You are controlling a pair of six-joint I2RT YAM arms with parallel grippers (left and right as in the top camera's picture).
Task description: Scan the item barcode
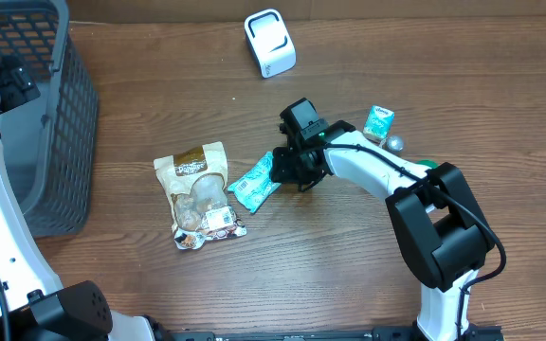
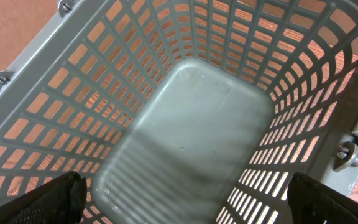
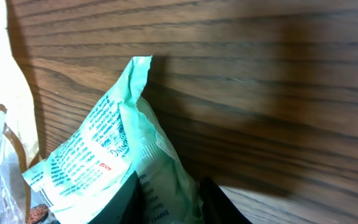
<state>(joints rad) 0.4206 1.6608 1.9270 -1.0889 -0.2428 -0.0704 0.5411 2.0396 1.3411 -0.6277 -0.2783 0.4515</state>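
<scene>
Your brown wood-grain table (image 1: 349, 275) carries a grey plastic lattice basket (image 1: 64, 123) at left, a white boxy scanner (image 1: 269, 43) at the back, a brown-and-clear snack pouch (image 1: 200, 194) just beside a mint-green foil packet (image 1: 254, 182) mid-table, and a small teal carton (image 1: 379, 121) at right.

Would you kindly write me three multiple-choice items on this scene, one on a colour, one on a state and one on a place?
1. What colour is the basket?
A. red
B. grey
C. yellow

2. How does the left hand stand?
A. shut on a packet
B. shut on nothing
C. wide open

3. Where is the teal packet?
A. in the basket
B. in the left hand
C. on the table beside the brown snack bag

Key: 1 B, its mesh walls are grey in both views; 2 C, its jaws stand far apart in the left wrist view; 3 C, the overhead view shows it on the wood next to the bag.
</scene>
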